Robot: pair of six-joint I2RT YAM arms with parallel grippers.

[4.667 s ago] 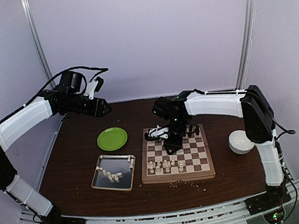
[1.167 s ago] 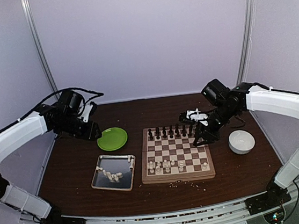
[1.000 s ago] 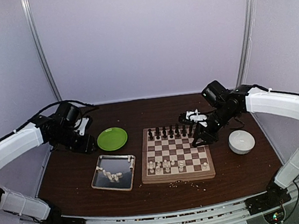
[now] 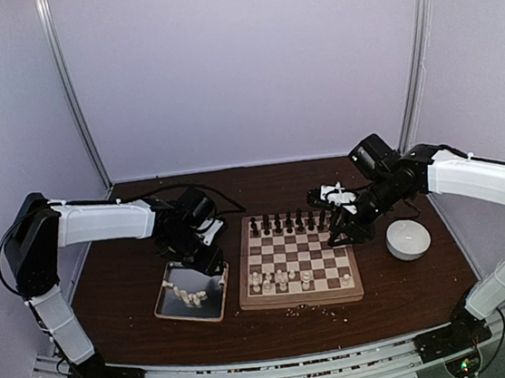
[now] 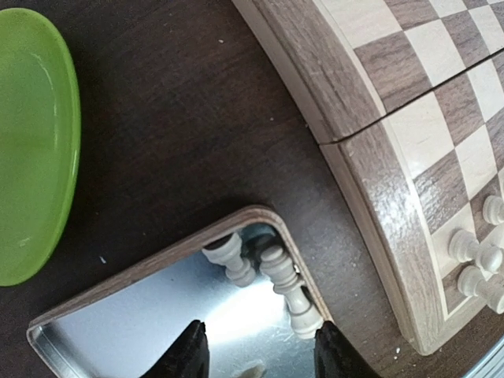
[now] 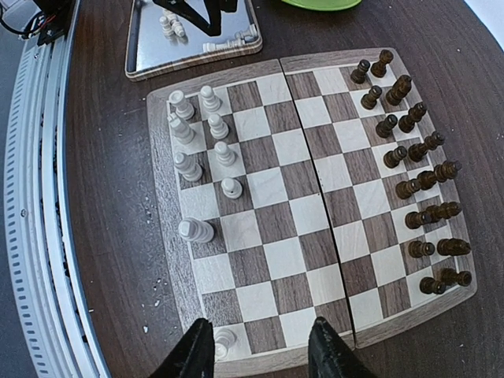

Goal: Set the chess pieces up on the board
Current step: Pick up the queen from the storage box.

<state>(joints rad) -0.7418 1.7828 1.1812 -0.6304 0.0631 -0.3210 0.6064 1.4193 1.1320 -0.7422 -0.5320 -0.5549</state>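
Dark brown wooden table [image 4: 127, 285]: one. It carries everything below.

Square checkered wooden board [image 4: 302, 299]: one. It lies flat mid-table between the two arms, so either arm should be able to reach it.

Silver rectangular metal tray [image 4: 209, 305]: one, just left of the board. Judged to be the stock of unplaced men.

Round green plate [image 5: 31, 142]: one, beyond the tray, nothing seen on it. Small white bowl [image 4: 408, 239]: one, right of the board; empty.

Left gripper [image 5: 261, 354]: hangs low over the tray's corner nearest the board, jaws apart with nothing between them. Probably lining up a pick.

Right gripper [image 6: 260, 350]: high above the board, jaws likewise parted and empty. Likely parked clear of the pieces.

Dark brown-black pieces [image 6: 409, 187]: I count sixteen, upright in two ranks on the board's far edge. That side looks finished.

Cream-white pieces [image 6: 216, 126]: about nine on the near ranks, unevenly spaced.

Two more white men [image 5: 287, 287] lie on their sides in the tray corner. A further cluster in the tray is too small to count.

Pale crumbs [image 4: 298, 310]: scattered before the board, uncountable.
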